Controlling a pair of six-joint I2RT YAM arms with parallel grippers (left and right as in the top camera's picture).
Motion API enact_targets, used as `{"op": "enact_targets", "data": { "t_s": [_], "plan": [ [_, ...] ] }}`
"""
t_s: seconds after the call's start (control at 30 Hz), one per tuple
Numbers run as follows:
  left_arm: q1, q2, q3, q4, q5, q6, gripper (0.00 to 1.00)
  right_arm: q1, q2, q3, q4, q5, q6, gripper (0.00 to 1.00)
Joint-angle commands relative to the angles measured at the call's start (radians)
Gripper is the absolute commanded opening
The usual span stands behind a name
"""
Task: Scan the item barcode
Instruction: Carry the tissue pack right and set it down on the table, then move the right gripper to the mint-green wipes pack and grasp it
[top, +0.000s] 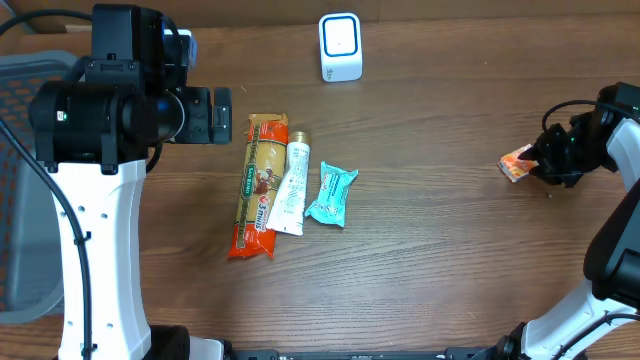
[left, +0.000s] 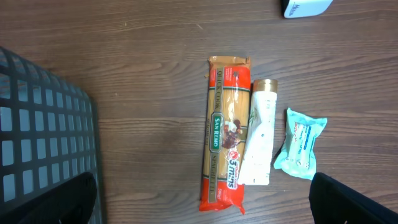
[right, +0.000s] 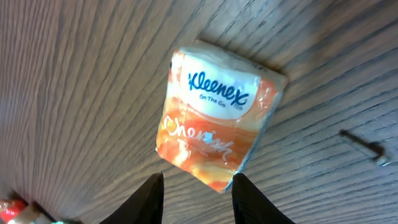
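- The orange tissue pack (right: 217, 118) says "Kleenex On The Go". It lies flat on the table (top: 430, 250), well apart from the white scanner (top: 340, 47).
- The right gripper (right: 198, 196) is partly open, its tips either side of the pack's corner.
- The left gripper (left: 202, 193) is wide open, holding nothing.
- The pasta bag (left: 221, 130) says "San Remo".

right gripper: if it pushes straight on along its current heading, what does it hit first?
The Kleenex pack, most likely: it lies directly ahead of the right gripper, its near end about level with the parted jaws. Depth is unclear, so the table beneath might be met almost together.
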Motion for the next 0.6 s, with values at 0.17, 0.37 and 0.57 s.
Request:
{"op": "enact_targets", "data": {
  "t_s": [0.17, 0.37, 0.57],
  "plan": [
    [-0.006, 0.006, 0.008, 0.002, -0.002, 0.019, 1.0, 0.105, -0.034, 0.089, -0.082, -0.081, -0.169, 0.36],
    [-0.006, 0.006, 0.008, 0.002, -0.002, 0.019, 1.0, 0.274, -0.037, 0.13, -0.132, -0.089, -0.202, 0.38],
    [-0.006, 0.006, 0.008, 0.002, -0.002, 0.019, 1.0, 0.433, -0.035, 0.129, -0.098, -0.095, -0.142, 0.39]
  ]
}}
